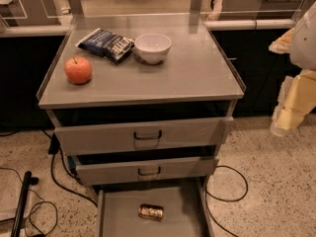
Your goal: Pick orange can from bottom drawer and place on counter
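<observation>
**In the bottom drawer [118, 216]: the orange can [151, 212] lies on its side**

Down at the foot of the cabinet you see the bottom drawer pulled out, its flat grey floor in view. The orange can is the one thing showing in it. It rests on the floor of the tray about midway between the side walls, touching neither. Its long axis runs left to right across the drawer, roughly parallel to the drawer fronts above it, with the ends facing the two side walls. You cannot tell which end is the top.

Above it, the middle drawer [145, 171] stands out a little and the top drawer [143, 135] a little further. What either holds is hidden from you.

On the desk [197, 73] a red-orange apple [78, 69] sits upright near the front left corner. Behind it a dark blue snack packet [106, 43] lies flat, and a white bowl [153, 47] stands just beside the packet on its right.

Your gripper [289, 113] hangs off the cabinet's right side, higher than the desk top, well apart from the can. You cannot tell its state from here.

Cables [59, 179] trail over the speckled floor on both sides.
</observation>
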